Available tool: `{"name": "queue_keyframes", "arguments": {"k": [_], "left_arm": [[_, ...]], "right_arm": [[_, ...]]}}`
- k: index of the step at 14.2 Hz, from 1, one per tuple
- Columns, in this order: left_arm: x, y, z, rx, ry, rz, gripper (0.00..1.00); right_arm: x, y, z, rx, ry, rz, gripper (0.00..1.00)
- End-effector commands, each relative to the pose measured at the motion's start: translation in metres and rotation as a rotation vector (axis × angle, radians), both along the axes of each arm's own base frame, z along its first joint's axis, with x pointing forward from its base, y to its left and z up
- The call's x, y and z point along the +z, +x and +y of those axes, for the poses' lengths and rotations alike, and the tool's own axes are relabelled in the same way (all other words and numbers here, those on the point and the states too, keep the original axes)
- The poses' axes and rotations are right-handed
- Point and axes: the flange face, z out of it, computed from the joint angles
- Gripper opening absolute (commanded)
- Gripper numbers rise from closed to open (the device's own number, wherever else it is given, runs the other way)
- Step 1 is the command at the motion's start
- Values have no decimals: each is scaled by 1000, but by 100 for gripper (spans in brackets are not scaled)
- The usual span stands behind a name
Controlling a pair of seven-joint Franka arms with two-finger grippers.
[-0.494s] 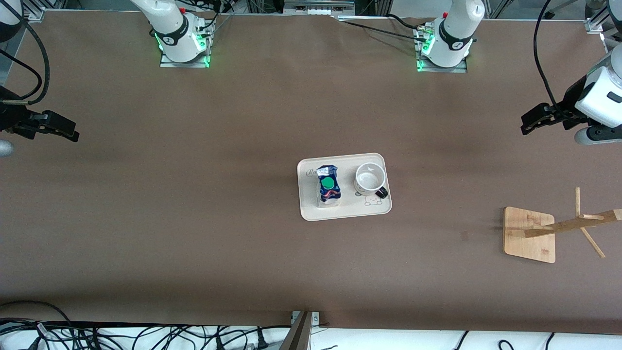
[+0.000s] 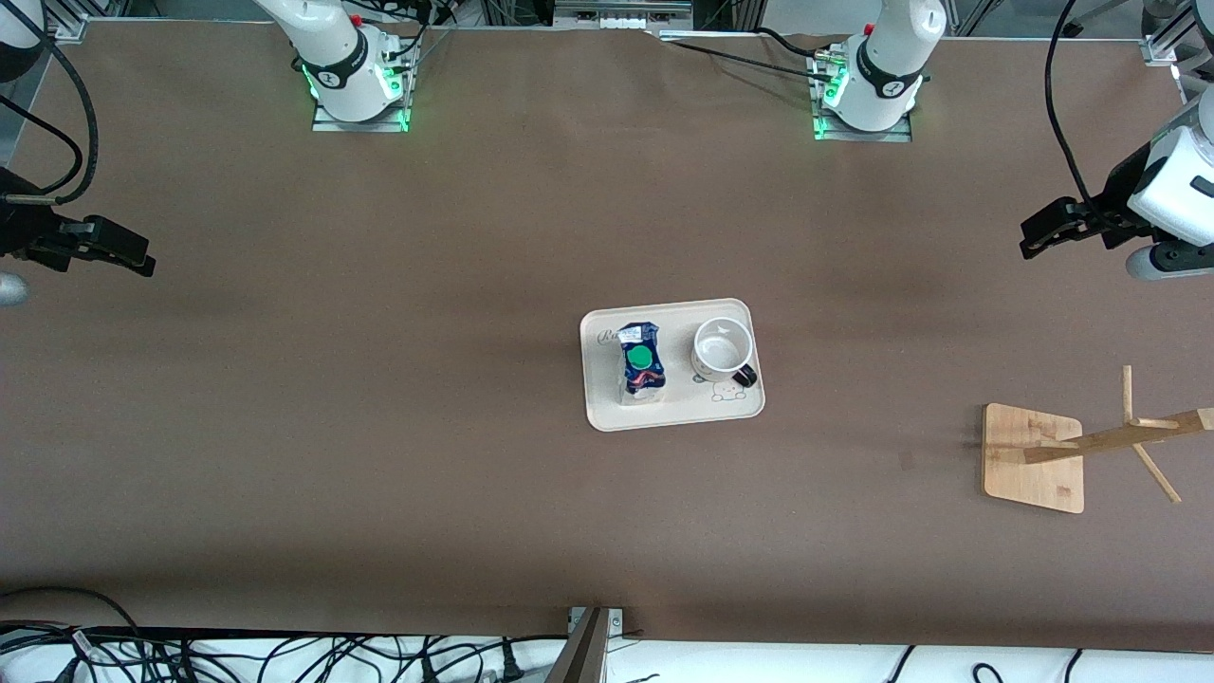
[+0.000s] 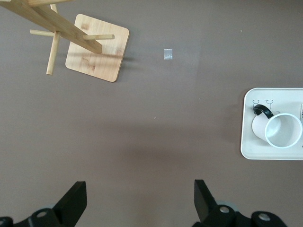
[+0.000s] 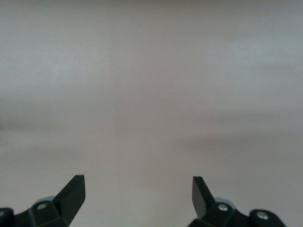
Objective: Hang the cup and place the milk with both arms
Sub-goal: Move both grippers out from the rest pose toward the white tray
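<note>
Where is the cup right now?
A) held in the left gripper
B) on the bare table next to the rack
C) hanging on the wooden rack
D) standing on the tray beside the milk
D: the cup stands upright on the tray beside the milk, while the wooden rack carries nothing.

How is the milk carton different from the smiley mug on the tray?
The milk carton is dark blue with a green cap, shut on top; the mug is white, open and empty. The carton has a peaked top, while the mug is round with a black handle. Both stand on the cream tray, side by side, untouched by either pincer.
</note>
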Motion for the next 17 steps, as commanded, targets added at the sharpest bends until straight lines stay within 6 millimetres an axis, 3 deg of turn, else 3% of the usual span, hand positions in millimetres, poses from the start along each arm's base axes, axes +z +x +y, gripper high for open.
{"name": "queue_keyframes", "arguments": {"k": [1, 9, 13, 17], "left_arm": [[2, 2, -1, -22, 7, 11, 100], [-1, 0, -7, -30, -19, 19, 100], [-12, 3, -12, -29, -77, 35, 100], [-46, 18, -48, -23, -96, 61, 100]], "right_arm": [[1, -3, 4, -7, 18, 12, 100], [-36, 4, 14, 25, 41, 119, 100], [-71, 24, 40, 38, 245, 134, 100], [-98, 40, 92, 74, 259, 112, 100]]}}
